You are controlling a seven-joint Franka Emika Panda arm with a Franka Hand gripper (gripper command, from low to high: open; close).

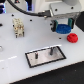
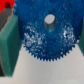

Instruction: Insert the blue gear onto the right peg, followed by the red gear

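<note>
White table open | hand clamps blue gear

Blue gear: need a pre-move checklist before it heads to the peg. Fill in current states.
1. Blue gear held between the gripper fingers: ok; green pads flank it in the wrist view.
2. Gear lifted off the table: ok.
3. Right peg upright and bare on the grey plate: ok.
4. Gear hub over the peg: not ok; gripper is well off toward the exterior view's right.
5. Red gear free on the table, out of the path: ok.
6. Hub bore square to peg: cannot tell.
</note>
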